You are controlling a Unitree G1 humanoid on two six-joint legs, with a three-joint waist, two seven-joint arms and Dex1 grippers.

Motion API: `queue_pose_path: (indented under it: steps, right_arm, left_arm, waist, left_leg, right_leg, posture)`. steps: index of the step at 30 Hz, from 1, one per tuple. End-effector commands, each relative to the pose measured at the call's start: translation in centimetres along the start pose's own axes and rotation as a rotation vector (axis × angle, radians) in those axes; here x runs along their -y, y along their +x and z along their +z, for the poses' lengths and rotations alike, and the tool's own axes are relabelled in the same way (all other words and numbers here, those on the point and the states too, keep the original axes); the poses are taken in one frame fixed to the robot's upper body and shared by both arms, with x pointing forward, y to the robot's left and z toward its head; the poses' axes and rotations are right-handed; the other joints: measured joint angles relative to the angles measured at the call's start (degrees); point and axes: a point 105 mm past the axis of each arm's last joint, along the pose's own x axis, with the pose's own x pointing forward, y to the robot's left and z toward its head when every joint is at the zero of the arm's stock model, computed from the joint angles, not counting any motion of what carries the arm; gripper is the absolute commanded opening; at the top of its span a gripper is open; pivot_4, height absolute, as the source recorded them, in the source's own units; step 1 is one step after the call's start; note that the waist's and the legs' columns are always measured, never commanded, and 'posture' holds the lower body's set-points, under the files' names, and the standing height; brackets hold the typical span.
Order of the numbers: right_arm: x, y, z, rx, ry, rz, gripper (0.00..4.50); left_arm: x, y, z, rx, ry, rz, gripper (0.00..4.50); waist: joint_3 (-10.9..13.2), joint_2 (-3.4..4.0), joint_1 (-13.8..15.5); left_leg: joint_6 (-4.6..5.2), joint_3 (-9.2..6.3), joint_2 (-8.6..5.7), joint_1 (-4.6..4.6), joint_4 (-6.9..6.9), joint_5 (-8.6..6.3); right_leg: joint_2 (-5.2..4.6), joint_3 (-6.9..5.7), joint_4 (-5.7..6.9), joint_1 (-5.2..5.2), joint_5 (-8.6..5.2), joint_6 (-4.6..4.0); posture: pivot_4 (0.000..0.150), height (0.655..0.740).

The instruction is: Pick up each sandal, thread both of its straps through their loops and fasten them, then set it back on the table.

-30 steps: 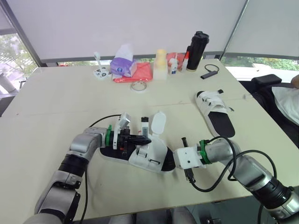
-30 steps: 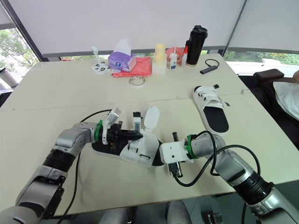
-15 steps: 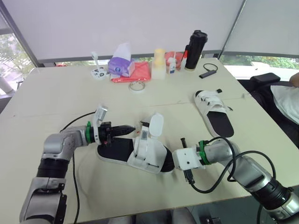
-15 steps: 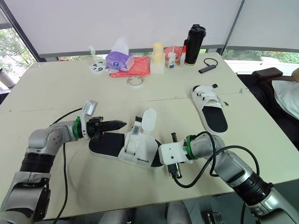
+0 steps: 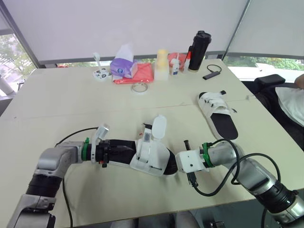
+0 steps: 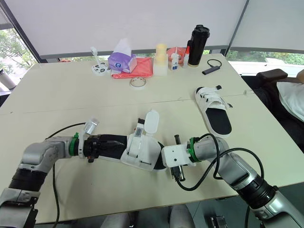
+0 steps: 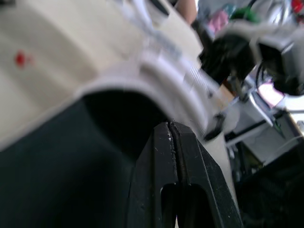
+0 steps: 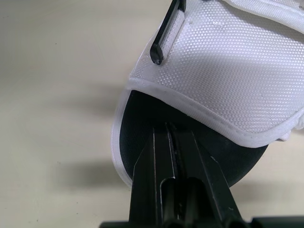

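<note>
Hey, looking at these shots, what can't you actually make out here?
Left wrist view: the near sandal is blurred close up, so its loops are unreadable.
Eye views: the black fingers of the left gripper merge with the black insole.
Eye views: the tips of the right gripper are lost between its white housing and the sandal's toe.
Eye views: the far sandal is too small to show whether its straps are threaded.
The person is cut off by the right edge.

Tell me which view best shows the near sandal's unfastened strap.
Right eye view: one strap stands open above the near sandal. Left eye matches; wrist views catch close-up parts of its upper and insole.
</note>
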Motion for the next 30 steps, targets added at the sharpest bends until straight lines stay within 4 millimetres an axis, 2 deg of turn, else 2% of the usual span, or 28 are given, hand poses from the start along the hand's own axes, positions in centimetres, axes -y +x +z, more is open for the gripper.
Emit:
queue_pose_path:
  steps: [1, 8, 16, 19, 23, 30]
  right_arm:
    - [-0.3, -0.5, -4.3, -0.169, 0.104, -0.006, 0.00]
    - [0.6, -1.4, -4.3, -0.178, 0.085, -0.027, 0.00]
    - [2.2, -2.6, -4.8, -0.202, 0.061, -0.056, 0.00]
    - [2.3, -2.7, -4.8, -0.199, 0.056, -0.057, 0.00]
    - [2.0, -2.5, -4.2, -0.179, 0.056, -0.045, 0.00]
    - [0.5, -2.5, -2.9, -0.142, 0.083, 0.010, 0.00]
  left_arm:
    - [-0.2, -0.1, 0.0, -0.011, 0.034, 0.004, 0.02]
    - [0.3, 0.6, -1.0, -0.056, 0.055, -0.030, 0.02]
    - [3.3, 0.9, -2.9, -0.152, 0.047, -0.144, 0.02]
    - [3.3, 0.8, -3.0, -0.154, 0.055, -0.133, 0.02]
    - [2.7, 0.3, -1.7, -0.111, 0.062, -0.099, 0.02]
    - [2.8, -0.9, 2.4, 0.018, 0.087, -0.072, 0.02]
  waist:
    - [0.01, 0.01, -0.01]
    - [0.06, 0.13, 0.04]
    - [0.16, 0.32, 0.15]
    - [0.16, 0.34, 0.47]
    - [0.16, 0.34, 1.20]
    - [0.20, 0.34, 1.42]
  left_leg:
    - [0.00, 0.00, 0.01, -0.02, 0.00, 0.00]
    - [0.00, 0.02, 0.01, -0.06, 0.00, 0.00]
    - [0.00, 0.10, -0.01, -0.16, 0.01, 0.00]
    - [0.01, 0.11, -0.03, -0.36, 0.01, 0.01]
    - [0.18, 0.13, -0.05, -0.59, 0.01, 0.11]
    - [0.19, 0.11, -0.03, -0.73, 0.05, 0.13]
  right_leg:
    - [0.00, 0.00, -0.02, -0.01, 0.00, 0.00]
    - [-0.05, 0.00, -0.09, -0.03, 0.00, -0.01]
    - [-0.10, 0.00, -0.07, -0.14, 0.04, -0.07]
    - [-0.06, -0.01, -0.04, -0.34, 0.14, -0.22]
    - [0.08, -0.01, 0.15, -0.55, 0.16, -0.21]
    - [0.14, -0.06, 0.25, -0.56, 0.16, -0.19]
  posture:
    - [0.150, 0.7400]
    - [0.150, 0.7400]
    - [0.150, 0.7400]
    - [0.150, 0.7400]
    - [0.150, 0.7400]
    - [0.150, 0.7400]
